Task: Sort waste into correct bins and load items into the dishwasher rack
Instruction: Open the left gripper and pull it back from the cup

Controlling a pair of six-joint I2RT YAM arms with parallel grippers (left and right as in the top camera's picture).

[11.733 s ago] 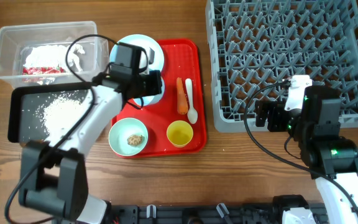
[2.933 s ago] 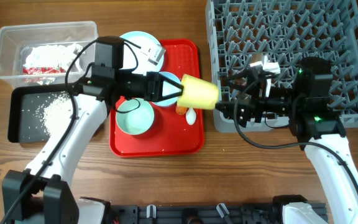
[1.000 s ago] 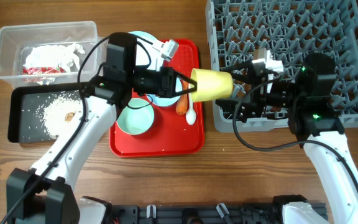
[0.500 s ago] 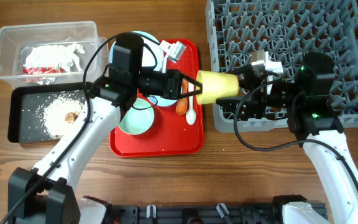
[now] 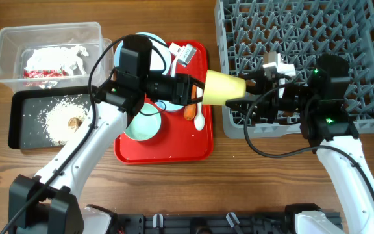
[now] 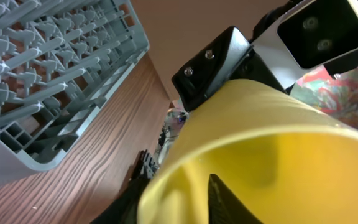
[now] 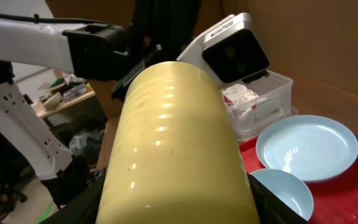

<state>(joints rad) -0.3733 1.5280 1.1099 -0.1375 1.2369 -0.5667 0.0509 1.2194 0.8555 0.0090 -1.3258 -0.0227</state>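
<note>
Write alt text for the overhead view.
A yellow cup hangs sideways between the left gripper and the right gripper, over the gap between a red tray and a grey dish rack. A bowl, plate, carrot piece and spoon lie on the tray.

1. Red serving tray [image 5: 174,140]: flat, rectangular, raised rim; lies directly beneath the left end effector [image 5: 199,92] and reaches past it on the near side.
2. Wooden surface [image 5: 174,195]: brown, grained; carries the tray and runs under both end effectors.
</note>
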